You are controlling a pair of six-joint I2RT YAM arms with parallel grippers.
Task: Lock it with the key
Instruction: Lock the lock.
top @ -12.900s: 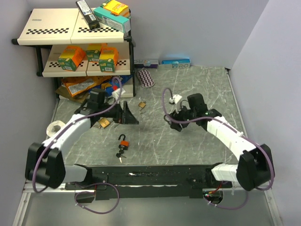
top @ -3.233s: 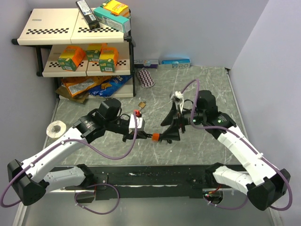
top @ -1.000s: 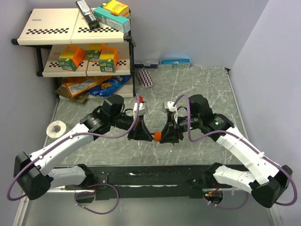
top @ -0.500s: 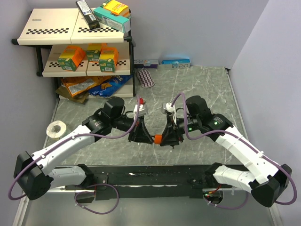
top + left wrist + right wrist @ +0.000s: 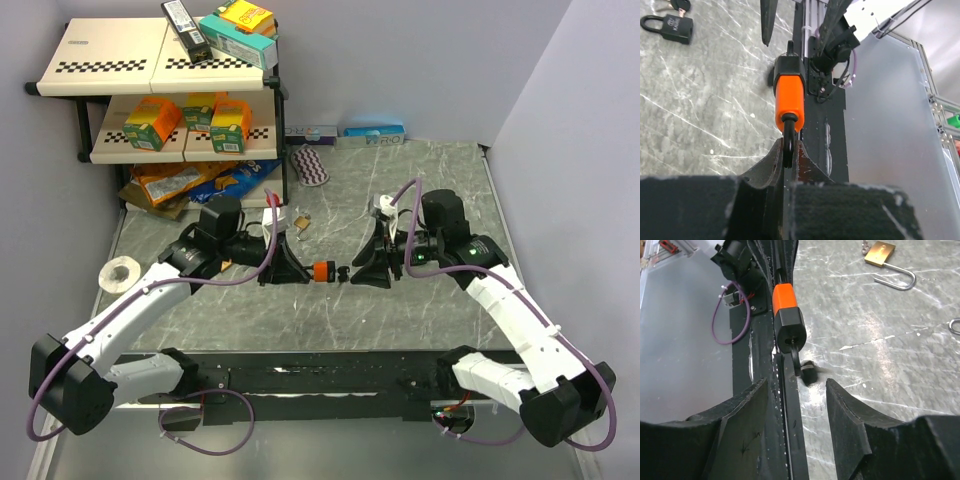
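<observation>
Left tool (image 5: 786, 150) clenches orange padlock (image 5: 789, 100); right wrist view shows key (image 5: 797, 360) sitting in its keyhole, head between open right fingers (image 5: 796, 390).

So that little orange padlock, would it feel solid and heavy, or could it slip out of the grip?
The orange padlock looks rigid and probably dense for its size. Held only by its thin shackle in the left tool, it could swivel if pushed. Its orange cover looks smooth, so likely a bit slippery.

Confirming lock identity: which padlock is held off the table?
The orange padlock, pinched in the left gripper; brass padlock and black padlock lie flat.
</observation>
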